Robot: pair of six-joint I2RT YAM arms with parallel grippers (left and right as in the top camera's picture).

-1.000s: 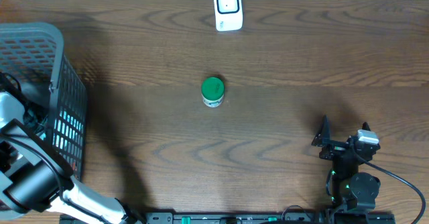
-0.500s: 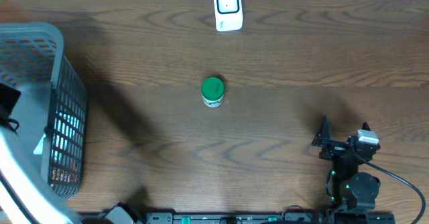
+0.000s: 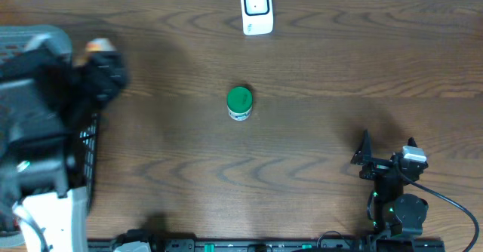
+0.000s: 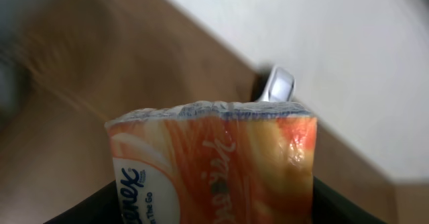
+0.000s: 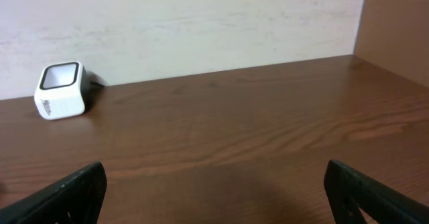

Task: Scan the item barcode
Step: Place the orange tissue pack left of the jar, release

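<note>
My left gripper point(image 4: 213, 207) is shut on the item, an orange and white tissue pack point(image 4: 214, 163), with a black finger on each side of it. In the overhead view the left arm is blurred above the basket, with the pack's orange end point(image 3: 99, 46) showing at the left gripper point(image 3: 102, 56). No barcode shows on the pack's visible face. The white barcode scanner point(image 3: 256, 9) stands at the table's far edge, also seen behind the pack point(image 4: 277, 86) and from the right wrist point(image 5: 62, 90). My right gripper point(image 3: 386, 148) rests open and empty near the front right.
A grey mesh basket point(image 3: 87, 142) stands at the left edge, mostly hidden under the left arm. A small jar with a green lid point(image 3: 239, 102) stands near the middle of the wooden table point(image 3: 324, 71). A pale wall runs behind the scanner.
The left arm has come up out of the basket with the tissue pack and swung toward the far side, still blurred. The right arm and the jar have not moved.
</note>
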